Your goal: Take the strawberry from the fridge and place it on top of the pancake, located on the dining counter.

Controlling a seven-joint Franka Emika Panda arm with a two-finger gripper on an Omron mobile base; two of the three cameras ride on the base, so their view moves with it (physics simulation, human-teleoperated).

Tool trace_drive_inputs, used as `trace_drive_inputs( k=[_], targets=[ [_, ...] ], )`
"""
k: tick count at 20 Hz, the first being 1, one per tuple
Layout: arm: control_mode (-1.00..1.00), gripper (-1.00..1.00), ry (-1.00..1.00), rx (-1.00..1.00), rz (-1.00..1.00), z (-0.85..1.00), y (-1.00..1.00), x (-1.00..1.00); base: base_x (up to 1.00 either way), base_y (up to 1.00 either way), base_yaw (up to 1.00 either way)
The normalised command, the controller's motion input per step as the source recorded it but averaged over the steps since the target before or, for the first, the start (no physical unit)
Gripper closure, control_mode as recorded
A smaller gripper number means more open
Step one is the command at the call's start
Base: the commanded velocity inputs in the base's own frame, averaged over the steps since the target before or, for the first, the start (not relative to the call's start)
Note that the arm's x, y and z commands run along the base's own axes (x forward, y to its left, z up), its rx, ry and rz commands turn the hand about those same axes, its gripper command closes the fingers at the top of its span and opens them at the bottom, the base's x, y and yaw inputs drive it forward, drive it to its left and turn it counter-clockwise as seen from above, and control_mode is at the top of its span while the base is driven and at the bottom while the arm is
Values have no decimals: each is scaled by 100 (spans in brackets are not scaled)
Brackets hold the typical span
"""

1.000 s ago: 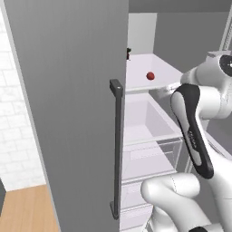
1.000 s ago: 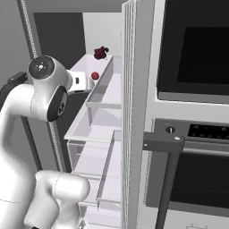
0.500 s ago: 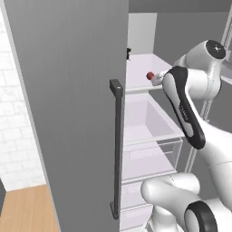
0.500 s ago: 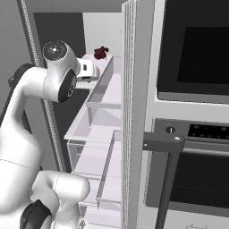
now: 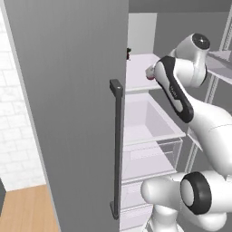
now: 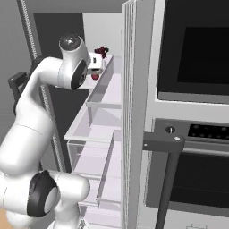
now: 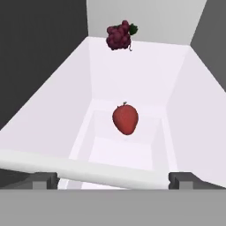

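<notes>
Gripper reaching into the open fridge point(image 5: 81, 90)

The gripper point(image 7: 112, 178) is spread wide and holds nothing. One strawberry point(image 7: 125, 118) lies on the white shelf point(image 7: 132, 75) ahead, beyond the fingertips point(image 7: 44, 180) and not yet between them. One dark grape bunch point(image 7: 119, 36) sits at the back. In the left base view the arm mostly hides the strawberry.

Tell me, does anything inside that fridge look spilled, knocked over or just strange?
Nothing stands out. The strawberry sits whole on the white shelf, and a dark red bunch with a green top rests farther back by the rear wall. No spill or damage shows. The gripper is open, short of the strawberry.
</notes>
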Motion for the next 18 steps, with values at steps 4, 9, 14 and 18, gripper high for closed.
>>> trace_drive_inputs(
  k=[4,9,14,18],
  targets=[
    [-100,-100,6,1,-1,0,-12,59,0,0,0],
    [-100,-100,6,0,-1,-4,1,48,0,0,0],
    [-100,-100,5,0,0,-13,0,29,0,0,0],
    [-100,-100,1,0,0,-16,0,14,0,0,0]
  ],
)
